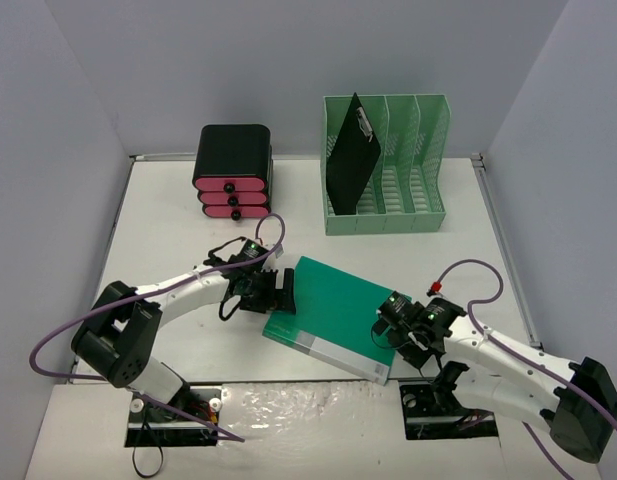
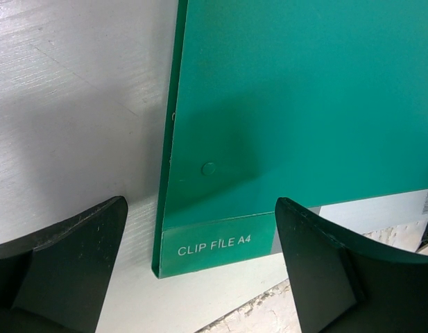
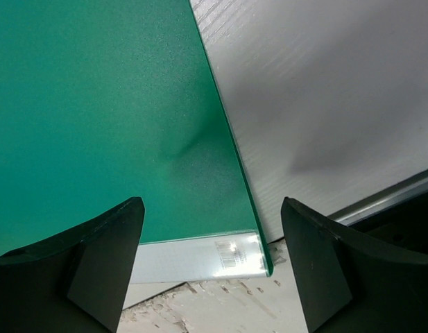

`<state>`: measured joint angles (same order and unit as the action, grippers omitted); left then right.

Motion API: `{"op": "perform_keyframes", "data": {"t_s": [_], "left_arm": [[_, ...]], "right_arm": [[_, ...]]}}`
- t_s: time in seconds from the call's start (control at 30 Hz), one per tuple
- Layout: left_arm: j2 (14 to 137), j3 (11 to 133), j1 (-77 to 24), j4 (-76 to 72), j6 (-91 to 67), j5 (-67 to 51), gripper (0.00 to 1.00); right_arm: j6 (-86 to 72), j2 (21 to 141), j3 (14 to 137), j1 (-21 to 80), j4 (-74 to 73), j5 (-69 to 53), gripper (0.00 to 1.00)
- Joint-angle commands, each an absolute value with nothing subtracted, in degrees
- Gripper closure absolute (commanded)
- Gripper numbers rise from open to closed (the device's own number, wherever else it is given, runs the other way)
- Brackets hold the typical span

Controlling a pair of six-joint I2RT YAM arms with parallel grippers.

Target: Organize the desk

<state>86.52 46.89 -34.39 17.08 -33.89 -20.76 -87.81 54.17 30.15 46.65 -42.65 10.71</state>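
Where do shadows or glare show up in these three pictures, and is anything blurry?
Top view: even light, sharp. Left wrist view: soft grey shadows cross the desk beside the green clip file; the dark fingers look slightly soft. Right wrist view: glare whitens the file's barcode label at its corner.

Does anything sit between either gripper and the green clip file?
Nothing visible does. The left gripper and right gripper, both open, sit right at opposite ends of the green clip file, which lies flat on the desk.
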Motion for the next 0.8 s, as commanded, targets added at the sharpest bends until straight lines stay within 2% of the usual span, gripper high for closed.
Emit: {"op": "perform_keyframes", "data": {"t_s": [0.0, 0.4, 0.77], "left_arm": [[85.68, 46.49, -33.89, 15.57, -34.62, -21.19, 0.15], [85.23, 46.6, -33.13, 16.85, -34.02, -21.01, 0.15], [86.51, 49.15, -33.09, 21.06, -32.74, -19.78, 0.15]], "right_arm": [[-89.65, 53.95, 27.51, 47.3, -39.71, 10.21, 0.23], [-92.02, 49.92, 21.41, 47.92, -33.35, 12.13, 0.22], [-93.73, 53.66, 17.81, 48.87, -23.67, 10.81, 0.22]]}}
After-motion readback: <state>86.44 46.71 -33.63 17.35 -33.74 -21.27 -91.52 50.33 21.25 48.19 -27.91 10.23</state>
